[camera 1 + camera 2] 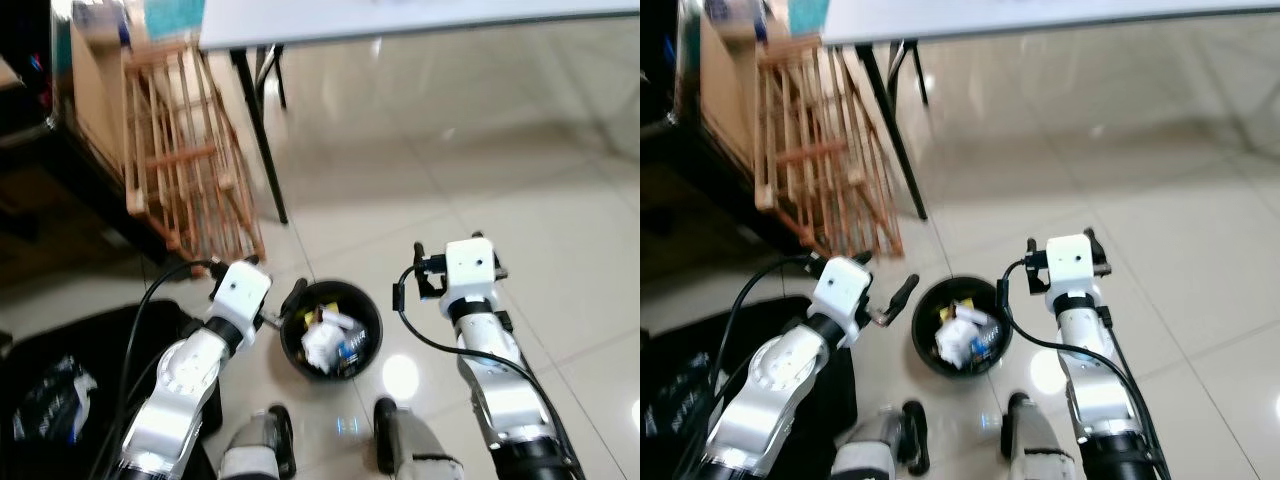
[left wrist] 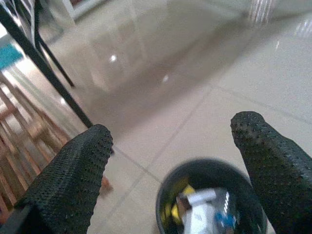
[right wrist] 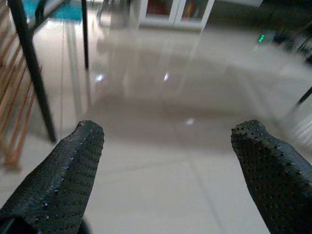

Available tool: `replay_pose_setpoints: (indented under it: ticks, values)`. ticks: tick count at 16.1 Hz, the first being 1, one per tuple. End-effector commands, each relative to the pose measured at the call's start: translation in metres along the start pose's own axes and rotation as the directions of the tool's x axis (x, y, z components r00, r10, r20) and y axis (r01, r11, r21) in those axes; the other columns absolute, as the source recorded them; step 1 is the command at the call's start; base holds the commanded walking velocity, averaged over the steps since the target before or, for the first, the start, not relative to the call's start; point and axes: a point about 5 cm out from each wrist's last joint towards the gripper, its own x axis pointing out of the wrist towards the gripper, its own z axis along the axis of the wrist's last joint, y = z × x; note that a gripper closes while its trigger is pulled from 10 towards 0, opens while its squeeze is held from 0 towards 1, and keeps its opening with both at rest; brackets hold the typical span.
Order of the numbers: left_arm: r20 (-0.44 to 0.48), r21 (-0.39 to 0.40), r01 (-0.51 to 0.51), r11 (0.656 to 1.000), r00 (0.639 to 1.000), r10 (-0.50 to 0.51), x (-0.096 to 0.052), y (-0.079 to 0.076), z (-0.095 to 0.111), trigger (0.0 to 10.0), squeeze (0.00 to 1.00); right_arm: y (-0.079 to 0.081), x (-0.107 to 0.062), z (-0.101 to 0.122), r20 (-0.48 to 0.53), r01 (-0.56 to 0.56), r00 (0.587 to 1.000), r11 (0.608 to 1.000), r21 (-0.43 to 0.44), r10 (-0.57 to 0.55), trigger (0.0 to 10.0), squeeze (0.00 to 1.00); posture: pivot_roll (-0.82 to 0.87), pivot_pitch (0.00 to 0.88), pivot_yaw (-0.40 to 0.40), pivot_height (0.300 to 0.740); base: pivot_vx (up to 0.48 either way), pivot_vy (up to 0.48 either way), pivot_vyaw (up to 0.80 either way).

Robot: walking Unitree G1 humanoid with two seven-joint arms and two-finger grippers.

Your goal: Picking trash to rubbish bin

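Left wrist view: bin [image 2: 209,170] between spread jaws

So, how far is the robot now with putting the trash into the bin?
Done: the black bin on the floor already holds white and yellow trash. In hand: nothing. The left gripper hangs to the left of the bin with its jaws open and empty, and the right gripper is open over bare floor. Left: no loose trash shows on the tiles nearby.

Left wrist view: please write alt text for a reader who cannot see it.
Two black dotted fingers of the left gripper, spread apart and empty, frame a round black rubbish bin on a glossy tiled floor. White, yellow and blue trash lies inside it.
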Motion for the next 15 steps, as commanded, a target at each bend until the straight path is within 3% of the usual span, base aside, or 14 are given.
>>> replay_pose_setpoints:
  ticks: [1, 3, 5, 10, 12, 13, 15]
  values:
    - [-0.037, -0.016, -0.006, 1.0, 0.999, 0.005, -0.001, 0.001, -0.009, 10.0, 0.0, -0.004, -0.005, 0.0, -0.007, 0.011, 1.0, 1.0, -0.017, -0.011, 10.0, 1.0, 0.03, 0.133, 0.096, 0.74, 0.0, 0.0, 0.0]
    - [0.001, -0.031, -0.035, 0.999, 0.999, 0.036, 0.009, 0.002, -0.003, 10.0, 0.0, -0.018, -0.015, 0.007, 0.014, 0.039, 0.999, 0.998, -0.057, -0.038, 10.0, 1.0, 0.0, 0.096, 0.107, 0.74, 0.0, 0.0, 0.0]
    - [0.011, -0.035, -0.048, 0.998, 0.999, 0.048, 0.01, 0.003, -0.001, 10.0, 0.0, -0.019, -0.019, 0.01, 0.024, 0.042, 0.999, 0.997, -0.067, -0.041, 10.0, 1.0, -0.01, 0.094, 0.107, 0.74, 0.0, 0.0, 0.0]
    - [0.06, -0.045, -0.112, 0.993, 0.992, 0.114, 0.021, 0.004, 0.007, 10.0, 0.0, -0.004, -0.034, 0.04, 0.106, 0.016, 0.994, 0.997, -0.071, -0.008, 10.0, 1.0, -0.04, 0.051, 0.099, 0.74, 0.0, 0.0, 0.0]
    - [0.071, -0.061, -0.125, 0.99, 0.989, 0.129, 0.028, 0.002, 0.009, 10.0, 0.0, -0.007, -0.03, 0.039, 0.088, 0.024, 0.996, 0.998, -0.053, -0.019, 10.0, 0.87, -0.06, 0.029, 0.077, 0.74, 0.0, 0.0, 0.0]
    - [0.078, -0.075, -0.126, 0.989, 0.988, 0.131, 0.031, 0.0, 0.01, 10.0, 0.0, -0.009, -0.028, 0.039, 0.074, 0.038, 0.997, 0.998, -0.04, -0.035, 10.0, 0.69, -0.07, 0.024, 0.066, 0.74, 0.0, 0.0, 0.0]
    - [0.089, -0.082, -0.115, 0.99, 0.988, 0.122, 0.034, -0.003, 0.012, 10.0, 0.0, -0.012, -0.027, 0.04, 0.055, 0.066, 0.996, 0.997, -0.028, -0.064, 10.0, 0.64, -0.08, 0.024, 0.057, 0.74, 0.0, 0.0, 0.0]
